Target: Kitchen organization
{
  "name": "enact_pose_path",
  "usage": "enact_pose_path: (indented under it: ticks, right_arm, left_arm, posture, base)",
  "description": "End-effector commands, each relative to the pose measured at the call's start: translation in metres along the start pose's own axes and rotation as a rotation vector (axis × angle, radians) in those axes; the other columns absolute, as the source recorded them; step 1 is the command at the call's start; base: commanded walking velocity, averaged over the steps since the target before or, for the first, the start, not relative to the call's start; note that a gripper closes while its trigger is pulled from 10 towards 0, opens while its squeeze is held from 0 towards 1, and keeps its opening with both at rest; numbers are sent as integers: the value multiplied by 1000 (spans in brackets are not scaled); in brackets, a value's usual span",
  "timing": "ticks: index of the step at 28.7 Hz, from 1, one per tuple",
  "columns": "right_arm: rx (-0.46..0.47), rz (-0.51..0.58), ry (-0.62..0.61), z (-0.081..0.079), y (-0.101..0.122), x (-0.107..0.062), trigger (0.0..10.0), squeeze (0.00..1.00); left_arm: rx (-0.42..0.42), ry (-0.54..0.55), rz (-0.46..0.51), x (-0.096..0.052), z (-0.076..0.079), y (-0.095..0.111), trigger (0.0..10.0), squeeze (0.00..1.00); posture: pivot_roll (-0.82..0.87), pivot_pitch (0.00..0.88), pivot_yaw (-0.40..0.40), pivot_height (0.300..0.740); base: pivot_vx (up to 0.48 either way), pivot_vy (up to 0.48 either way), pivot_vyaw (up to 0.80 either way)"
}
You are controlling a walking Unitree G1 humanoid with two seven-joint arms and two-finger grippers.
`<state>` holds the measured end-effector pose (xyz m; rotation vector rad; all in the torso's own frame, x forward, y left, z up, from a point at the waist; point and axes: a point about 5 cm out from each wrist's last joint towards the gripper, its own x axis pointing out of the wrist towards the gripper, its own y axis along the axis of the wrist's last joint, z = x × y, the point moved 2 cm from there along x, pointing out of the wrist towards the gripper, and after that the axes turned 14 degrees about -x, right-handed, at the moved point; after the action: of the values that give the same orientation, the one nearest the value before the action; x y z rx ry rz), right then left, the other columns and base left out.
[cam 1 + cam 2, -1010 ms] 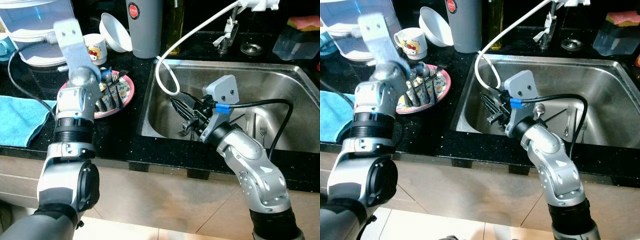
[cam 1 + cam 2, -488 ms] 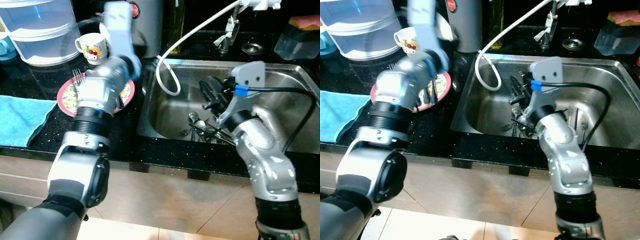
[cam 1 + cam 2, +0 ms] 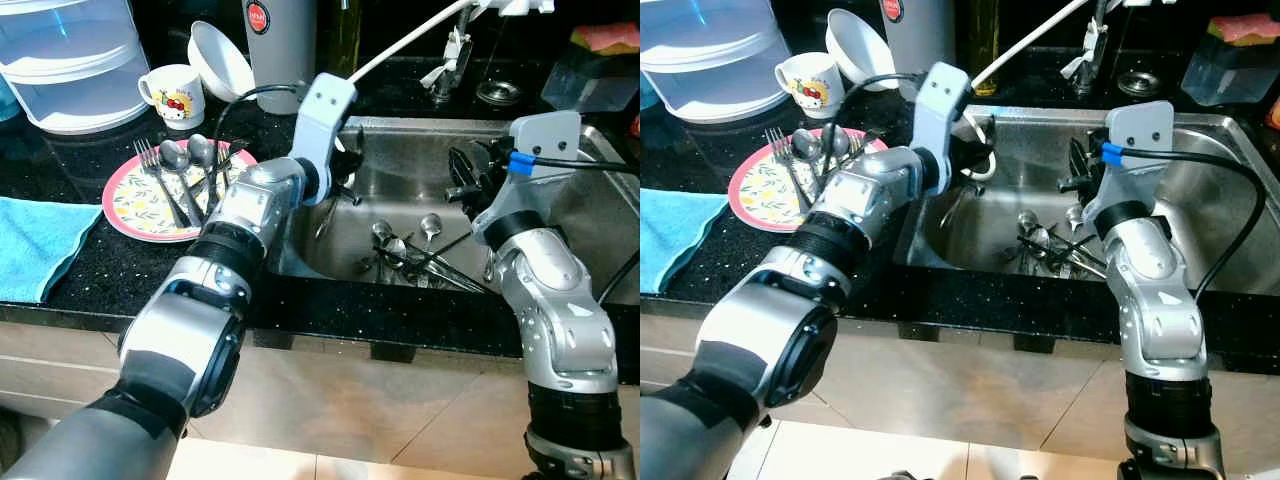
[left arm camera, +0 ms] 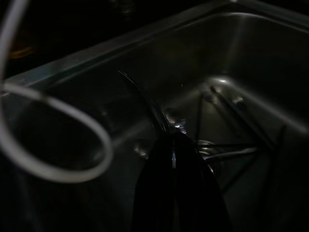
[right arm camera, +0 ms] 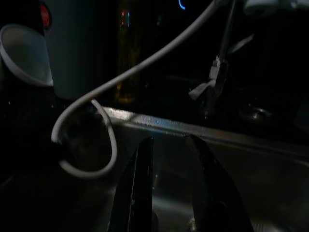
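While left gripper [image 3: 338, 192] reaches into sink [image 3: 560, 160], we see fingers pressed together in wrist view, thin curved utensil [image 4: 145, 104] seemingly pinched at tips; exact item unclear. Right gripper [image 5: 169, 193] hovers over sink, fingers parted, nothing held. Cutlery pile [image 3: 410, 255] lies tangled on sink floor; forks and spoons rest on floral plate [image 3: 125, 215]. We judge risks: smooth metal handles slipping from narrow tips; white hose [image 3: 985, 160] loop near left wrist snagging; hard steel clattering on thin steel basin.
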<state>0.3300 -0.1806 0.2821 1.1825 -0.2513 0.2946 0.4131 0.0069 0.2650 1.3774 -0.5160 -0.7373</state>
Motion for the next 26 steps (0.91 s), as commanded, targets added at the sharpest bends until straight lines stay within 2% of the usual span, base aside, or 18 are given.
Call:
enact_pose_path:
  ticks: [1,2,5,8,12,14,17,22,26]
  right_arm:
    - [3,46,-26,2,10,0,10000,0]
    - [-4,60,-46,4,13,-1,10000,0]
    - [-8,63,-50,5,13,-1,10000,0]
    - [-21,73,-61,6,15,-1,10000,0]
    - [-17,82,-68,8,17,0,10000,0]
    - [-13,79,-66,7,17,0,10000,0]
    - [-8,74,-60,5,16,1,10000,0]
    - [2,64,-56,5,14,1,10000,0]
    - [6,60,-59,4,13,3,10000,0]
  left_arm:
    - [29,-67,-30,7,13,-5,10000,0]
    - [53,-134,-53,11,25,-8,10000,0]
    - [56,-155,-60,12,29,-8,10000,0]
    - [109,-191,-132,13,32,-20,10000,0]
    - [130,-152,-160,12,26,-32,10000,0]
    - [46,-28,-99,11,13,-30,10000,0]
    - [3,-4,-92,9,8,-32,10000,0]
    - [-1,5,-92,8,6,-35,10000,0]
    - [16,-24,-151,8,9,-47,10000,0]
  posture:
    - [-22,113,64,740]
    - [-11,105,71,740]
    - [-5,102,73,740]
    - [6,98,79,740]
    - [7,92,77,740]
    - [0,92,74,740]
    - [-20,96,62,740]
    - [-32,97,46,740]
    - [-45,95,47,740]
  base:
    - [0,0,0]
    - [0,0,0]
    - [0,0,0]
    - [0,0,0]
    - [0,0,0]
    - [0,0,0]
    - [0,0,0]
    - [0,0,0]
    - [0,0,0]
